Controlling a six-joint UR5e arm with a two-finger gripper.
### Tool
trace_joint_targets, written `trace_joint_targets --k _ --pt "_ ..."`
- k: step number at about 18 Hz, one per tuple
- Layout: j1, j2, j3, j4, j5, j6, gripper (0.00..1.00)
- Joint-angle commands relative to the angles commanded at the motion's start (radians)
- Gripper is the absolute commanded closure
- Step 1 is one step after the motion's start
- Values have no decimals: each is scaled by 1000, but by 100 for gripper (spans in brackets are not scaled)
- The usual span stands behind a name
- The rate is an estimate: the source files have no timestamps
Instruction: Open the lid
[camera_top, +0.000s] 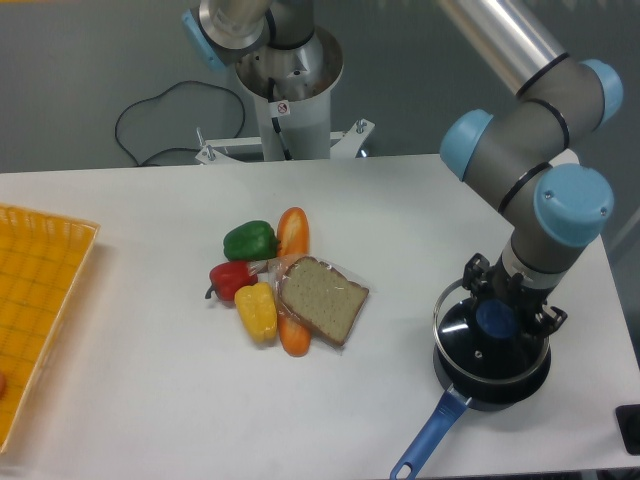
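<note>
The lid (478, 345) is round dark glass with a metal rim and a blue knob (495, 318) in its centre. It is just above the dark saucepan (490, 388) at the table's right front, and the pan's long blue handle (430, 438) points to the front left. My gripper (508, 308) reaches straight down onto the lid. Its black fingers (472, 280) stand close on either side of the knob and appear closed on it. The lid looks raised off the pan.
A pile of toy food lies mid-table: green pepper (249, 240), red pepper (230, 279), yellow pepper (257, 311), carrot (293, 232) and a bread slice (322, 299). An orange basket (40, 300) stands at the left edge. The arm's base (285, 90) is at the back.
</note>
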Motion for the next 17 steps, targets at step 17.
trace_joint_targets --k 17 --pt "28 72 -63 -23 0 81 44"
